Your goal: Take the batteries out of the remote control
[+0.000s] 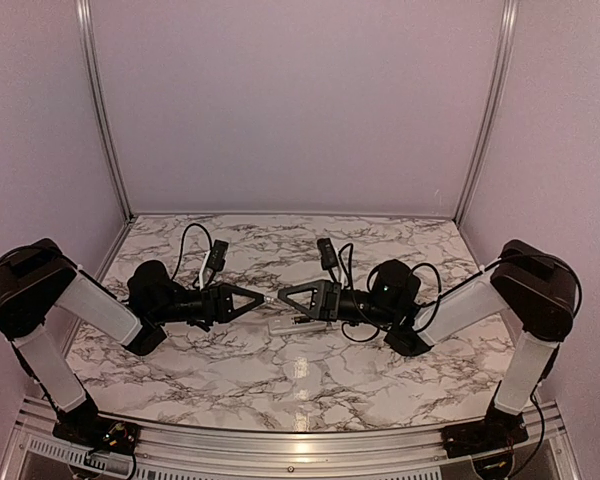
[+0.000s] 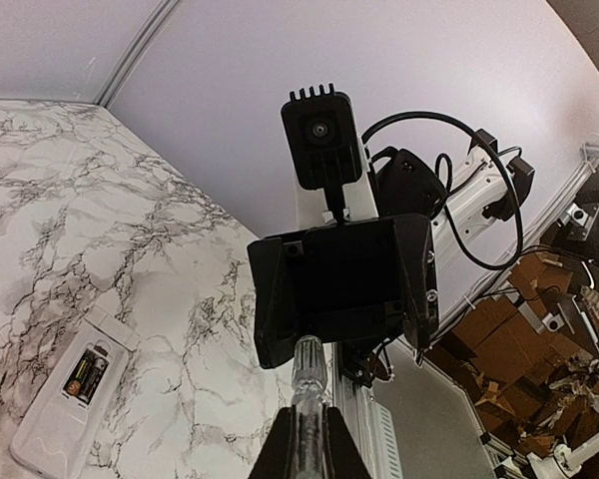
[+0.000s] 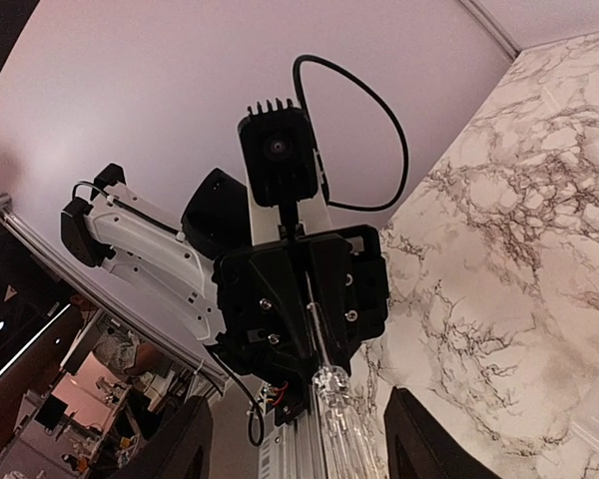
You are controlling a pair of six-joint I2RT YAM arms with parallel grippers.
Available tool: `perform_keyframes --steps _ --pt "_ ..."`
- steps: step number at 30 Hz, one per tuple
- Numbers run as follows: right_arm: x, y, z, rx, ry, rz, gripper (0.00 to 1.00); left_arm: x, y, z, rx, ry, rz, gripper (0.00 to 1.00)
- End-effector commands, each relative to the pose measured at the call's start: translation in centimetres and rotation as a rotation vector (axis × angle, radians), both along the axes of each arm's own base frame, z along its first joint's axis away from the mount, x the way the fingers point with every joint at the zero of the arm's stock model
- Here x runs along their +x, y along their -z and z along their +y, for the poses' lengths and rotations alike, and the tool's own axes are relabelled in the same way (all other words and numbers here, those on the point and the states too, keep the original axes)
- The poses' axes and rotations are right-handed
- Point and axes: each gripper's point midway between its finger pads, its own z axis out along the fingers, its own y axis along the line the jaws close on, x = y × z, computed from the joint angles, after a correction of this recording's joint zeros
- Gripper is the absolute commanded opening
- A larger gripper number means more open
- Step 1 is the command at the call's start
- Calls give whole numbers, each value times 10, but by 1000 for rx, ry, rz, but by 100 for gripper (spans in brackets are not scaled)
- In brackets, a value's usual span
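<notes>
The white remote control (image 2: 50,429) lies back up on the marble table, its compartment open with two dark batteries (image 2: 85,376) side by side inside. In the top view it lies just below the two fingertips (image 1: 290,325). My left gripper (image 2: 314,419) is shut on a clear-handled screwdriver (image 2: 312,364) and holds it level above the table, pointing at the right arm. My right gripper (image 3: 301,399) faces it. Its fingers stand apart on either side of the clear handle (image 3: 337,409), with a gap on both sides. The two grippers (image 1: 263,299) (image 1: 280,297) meet tip to tip at mid-table.
A small white flat cover piece (image 2: 115,326) lies against the remote's far end. Both arms' cables loop above the wrists (image 1: 192,240) (image 1: 342,262). Lilac walls close the back and sides, and an aluminium rail (image 1: 280,450) runs along the near edge.
</notes>
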Motion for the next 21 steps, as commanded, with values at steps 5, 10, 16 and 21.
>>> perform_keyframes --steps 5,10,16,21 --pt "-9 -25 14 83 -59 -27 48 -4 -37 10 -116 -33 -150 0" --pt "-11 -22 17 81 -70 -25 44 -2 -36 11 -120 -48 -147 0" --pt "-9 -19 19 71 -66 -21 38 -1 -36 11 -124 -55 -143 0" --pt "-8 -16 23 61 -68 -15 35 -1 -37 12 -128 -57 -145 0"
